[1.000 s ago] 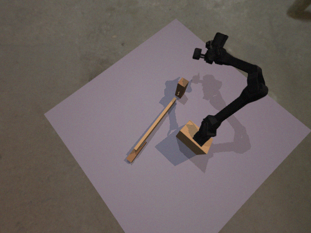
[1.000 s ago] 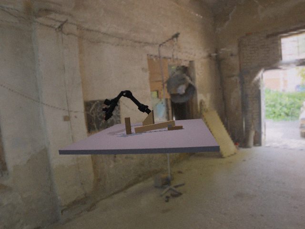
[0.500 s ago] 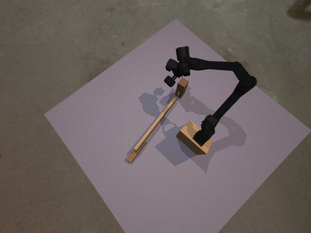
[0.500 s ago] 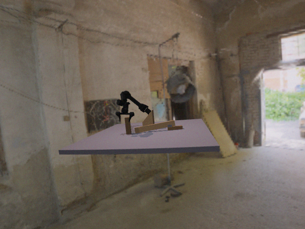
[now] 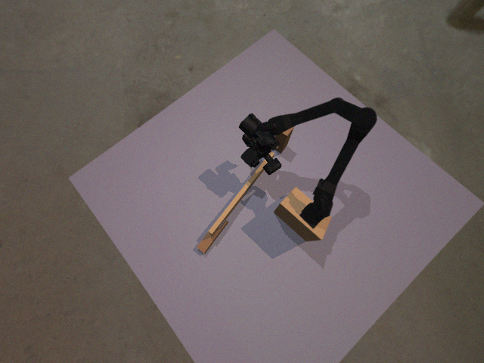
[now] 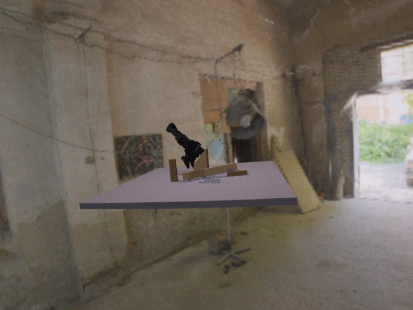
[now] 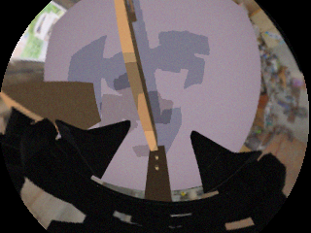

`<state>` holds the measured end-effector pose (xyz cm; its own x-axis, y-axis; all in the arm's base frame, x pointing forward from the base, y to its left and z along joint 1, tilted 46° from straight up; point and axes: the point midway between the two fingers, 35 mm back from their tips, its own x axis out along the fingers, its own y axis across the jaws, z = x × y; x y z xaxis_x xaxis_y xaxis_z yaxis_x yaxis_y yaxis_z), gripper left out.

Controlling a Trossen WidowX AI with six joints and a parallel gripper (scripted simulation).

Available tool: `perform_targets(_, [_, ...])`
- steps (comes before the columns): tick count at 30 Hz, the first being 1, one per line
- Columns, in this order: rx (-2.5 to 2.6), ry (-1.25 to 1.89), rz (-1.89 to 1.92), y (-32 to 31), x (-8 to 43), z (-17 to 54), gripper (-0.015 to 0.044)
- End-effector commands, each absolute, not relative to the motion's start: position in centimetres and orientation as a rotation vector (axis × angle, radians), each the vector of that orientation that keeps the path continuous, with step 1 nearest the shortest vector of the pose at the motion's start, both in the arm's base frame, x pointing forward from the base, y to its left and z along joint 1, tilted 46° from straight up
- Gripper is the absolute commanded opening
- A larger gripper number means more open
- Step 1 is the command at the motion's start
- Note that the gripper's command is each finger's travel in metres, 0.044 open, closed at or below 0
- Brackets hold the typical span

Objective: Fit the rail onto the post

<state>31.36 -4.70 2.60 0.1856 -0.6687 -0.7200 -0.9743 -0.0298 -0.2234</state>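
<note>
The long wooden rail [image 5: 234, 201] [image 6: 211, 171] [image 7: 132, 73] slopes from the bracket on the low footboard block [image 5: 203, 247] [image 6: 242, 172] down to the table. Its near end lies a short gap in front of the upright post [image 5: 284, 143] [image 6: 173, 170] [image 7: 157, 186]. Two pegs, an upper peg [image 7: 156, 157] and a lower peg [image 7: 156, 168], stick out of the post and are bare in the wrist view. My gripper [image 5: 261, 160] [image 6: 190, 166] [image 7: 161, 128] is open and empty, above the rail near its post end. In the wrist view the rail runs between and beyond the fingers. The rail's end holes are not visible.
A large wooden block [image 5: 295, 221] [image 6: 201, 163] [image 7: 58, 99] stands under the arm's base, to one side of the rail. My arm arches from it over the lilac table [image 5: 164, 203] [image 6: 186, 195]. Arm shadows fall across the table around the rail.
</note>
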Motion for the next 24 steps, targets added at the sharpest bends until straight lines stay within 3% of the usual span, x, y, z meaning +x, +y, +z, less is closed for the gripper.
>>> perform_targets(1, [-1.976, 1.641, 0.866, -4.2, 28.5, 0.4, 0.044])
perform_targets(24, [-1.974, 1.639, 0.868, -5.1, 29.0, -1.0, 0.044])
